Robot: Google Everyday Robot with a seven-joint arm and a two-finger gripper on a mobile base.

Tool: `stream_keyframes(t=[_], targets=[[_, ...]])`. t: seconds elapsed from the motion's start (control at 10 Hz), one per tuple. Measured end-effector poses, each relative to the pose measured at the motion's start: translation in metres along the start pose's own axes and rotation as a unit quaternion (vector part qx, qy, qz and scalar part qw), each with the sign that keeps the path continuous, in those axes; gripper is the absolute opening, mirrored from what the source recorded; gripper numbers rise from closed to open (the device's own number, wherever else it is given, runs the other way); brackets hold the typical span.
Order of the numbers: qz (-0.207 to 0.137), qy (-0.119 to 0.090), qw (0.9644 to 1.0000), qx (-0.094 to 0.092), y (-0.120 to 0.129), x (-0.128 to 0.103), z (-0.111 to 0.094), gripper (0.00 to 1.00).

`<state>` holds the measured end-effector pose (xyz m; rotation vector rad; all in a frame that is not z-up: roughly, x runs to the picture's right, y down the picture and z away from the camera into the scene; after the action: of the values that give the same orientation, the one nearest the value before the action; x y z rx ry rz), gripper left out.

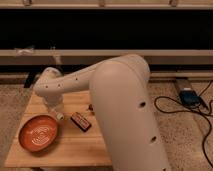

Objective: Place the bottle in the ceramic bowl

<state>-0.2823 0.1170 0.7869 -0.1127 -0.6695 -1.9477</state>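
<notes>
Gripper: the gripper point(54, 108) hangs low over the back left of the wooden table point(75, 146), at the end of the white arm point(120, 100), just beyond the far right rim of the ceramic bowl point(38, 134)
Grip: cannot tell whether it is open or closed, nor what it has hold of, since the pale wrist above it covers that part
Bottle: a small pale shape shows right under the gripper, seeming to touch it, and I take it for the bottle point(59, 116); it is just beside the bowl's upper right edge and not inside it
Why it is there: judging by the task, the bottle is so close to the rim because the drop point is the bowl next to it (a short sideways carry to the left and forward would bring it over the dish)
Long axis: it seems to slant, upper end under the gripper and lower end down and to the right, away from the bowl; which end is the cap I cannot tell
Bowl: it rests flat on the front left of the table, open side up, swirl lines bare, nothing in it
Why that matters: the dish is wide and shallow, so a slim bottle would probably end up lying on its side within it
Neighbour: a dark reddish packet point(80, 121) lies on the table right of the bottle, near it but apart
Floor: a blue box point(189, 96) with a black cable point(172, 107) lies well to the right of the table
</notes>
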Motion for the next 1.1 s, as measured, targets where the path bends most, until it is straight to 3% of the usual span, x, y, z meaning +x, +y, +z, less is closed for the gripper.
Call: stream_keyframes(t=[0.6, 0.8, 1.1], targets=[[-0.050, -0.014, 0.9981, 0.033, -0.050, -0.101, -0.030, 0.00], [-0.072, -0.024, 0.9959, 0.048, -0.062, -0.122, -0.029, 0.12], [-0.097, -0.029, 0.9932, 0.058, -0.076, -0.127, -0.021, 0.43]])
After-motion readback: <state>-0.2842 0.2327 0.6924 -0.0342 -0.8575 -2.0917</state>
